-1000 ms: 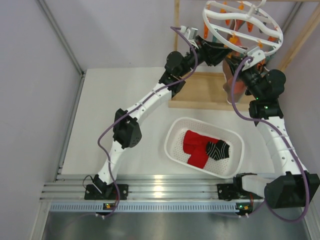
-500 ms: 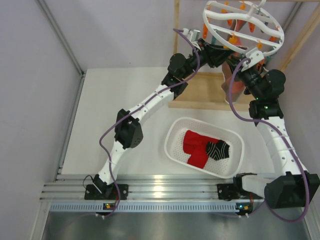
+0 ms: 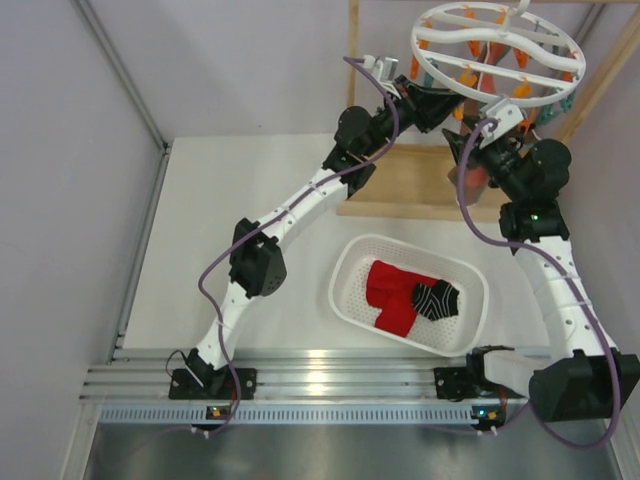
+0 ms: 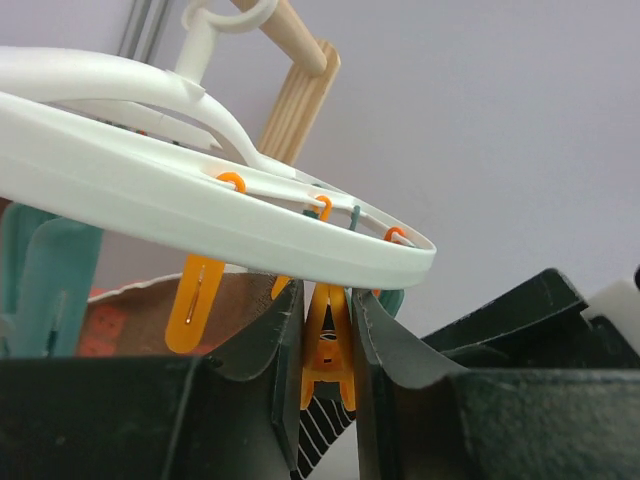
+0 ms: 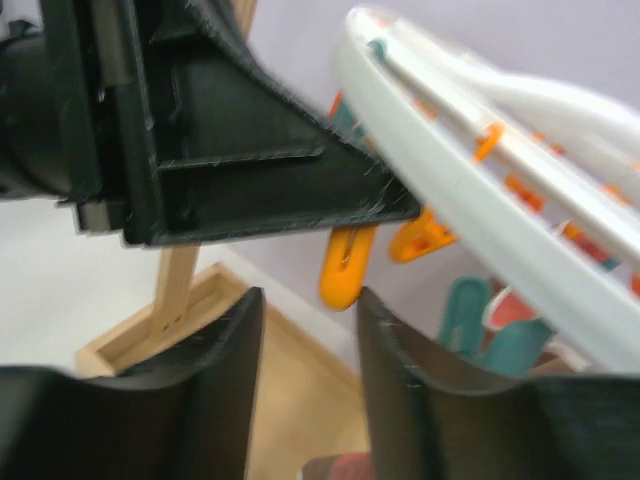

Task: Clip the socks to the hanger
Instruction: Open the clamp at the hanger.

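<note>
Wooden frame (image 4: 300, 100) behind; left gripper (image 4: 325, 300) pinching orange clip (image 4: 322, 355) under hanger (image 4: 200, 215); right gripper (image 5: 308, 300) fingers parted, holding nothing.

Two robot arms are reaching up and away from their bases at the near edge. The left arm (image 3: 290, 210) is stretching diagonally toward the far right, with its elbow bent low and its wrist raised high. The left gripper (image 4: 327, 300) is pointing upward, and its fingers (image 4: 262, 345) are pressing on both sides of an orange clip (image 4: 327, 352). The right arm (image 3: 555, 275) is standing up along the right side, with its wrist bending toward the left. The right gripper (image 5: 308, 300) is holding its fingers (image 5: 405, 350) apart with nothing between them. Its tips are sitting just below the left gripper's black body.
</note>
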You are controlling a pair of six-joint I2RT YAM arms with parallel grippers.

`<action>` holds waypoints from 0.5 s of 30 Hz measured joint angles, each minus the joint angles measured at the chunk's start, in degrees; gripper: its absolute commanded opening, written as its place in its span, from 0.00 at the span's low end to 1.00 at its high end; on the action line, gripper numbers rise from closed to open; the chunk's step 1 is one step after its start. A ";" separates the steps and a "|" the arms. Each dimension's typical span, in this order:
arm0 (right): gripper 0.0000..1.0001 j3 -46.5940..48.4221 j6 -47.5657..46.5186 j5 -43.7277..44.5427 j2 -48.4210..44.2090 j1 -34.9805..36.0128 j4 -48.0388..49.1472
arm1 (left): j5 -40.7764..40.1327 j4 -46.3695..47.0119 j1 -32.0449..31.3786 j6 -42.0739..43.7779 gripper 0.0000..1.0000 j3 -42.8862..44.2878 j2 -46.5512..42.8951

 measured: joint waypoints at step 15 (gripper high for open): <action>0.74 1.95 -6.32 -15.82 -5.64 -10.16 -39.17 | -2.19 0.07 0.35 -0.02 0.00 0.09 0.00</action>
